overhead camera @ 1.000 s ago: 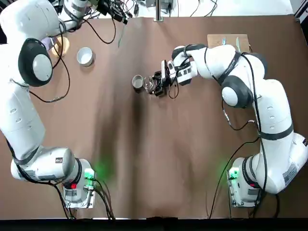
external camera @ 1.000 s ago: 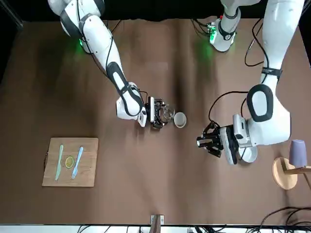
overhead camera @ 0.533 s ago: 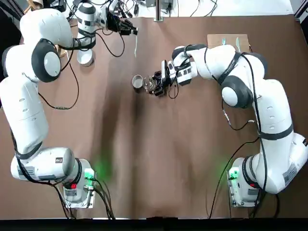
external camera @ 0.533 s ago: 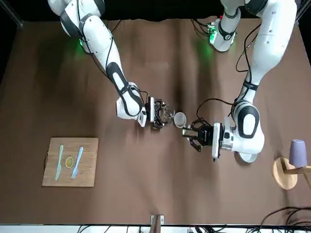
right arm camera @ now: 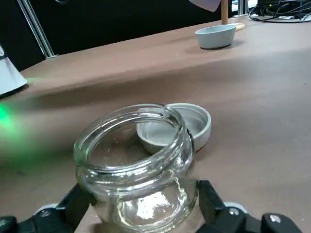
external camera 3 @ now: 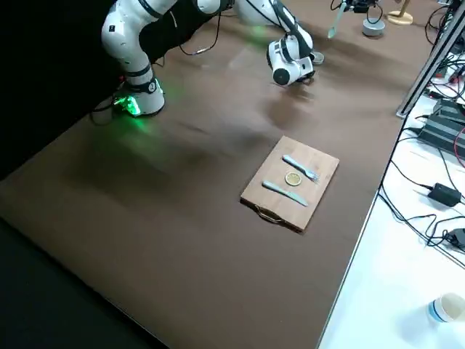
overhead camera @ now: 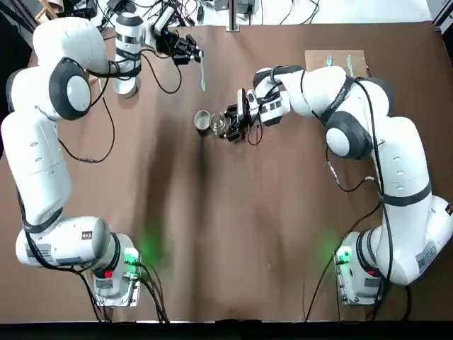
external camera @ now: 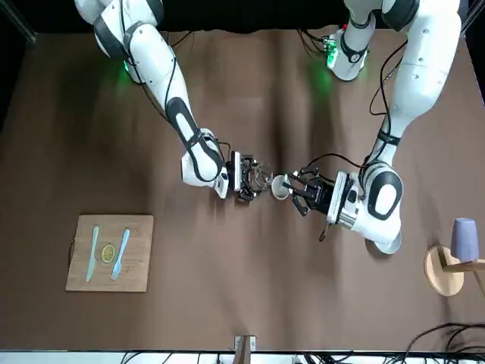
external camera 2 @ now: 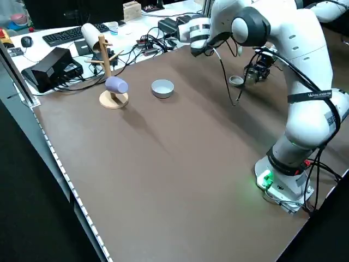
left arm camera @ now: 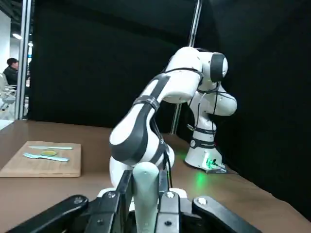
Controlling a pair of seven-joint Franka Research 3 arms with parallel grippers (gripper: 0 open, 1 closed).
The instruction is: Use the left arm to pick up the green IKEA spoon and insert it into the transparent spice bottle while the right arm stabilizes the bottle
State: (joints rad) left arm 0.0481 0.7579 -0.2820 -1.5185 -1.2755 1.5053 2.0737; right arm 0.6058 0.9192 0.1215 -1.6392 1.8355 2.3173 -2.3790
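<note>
My left gripper (overhead camera: 191, 52) is shut on the green IKEA spoon (overhead camera: 202, 74), a pale slim spoon that hangs down from the fingers above the table. In the left wrist view its handle (left arm camera: 146, 194) stands clamped between the two fingers. It is held behind and to the left of the transparent spice bottle (overhead camera: 223, 126), apart from it. The bottle stands upright with its mouth open, and my right gripper (overhead camera: 231, 124) is shut on it from the right. The right wrist view shows the bottle (right arm camera: 136, 170) between both fingers.
A grey metal lid lies right beside the bottle on its left. A white bowl (overhead camera: 125, 83) and a wooden mug stand (external camera: 447, 269) sit at the back left. At the back right a cutting board (overhead camera: 336, 60) holds a teal fork and knife.
The left arm has swung in from the back left corner toward the middle, carrying the spoon closer to the bottle. The right gripper and the bottle have stayed put.
</note>
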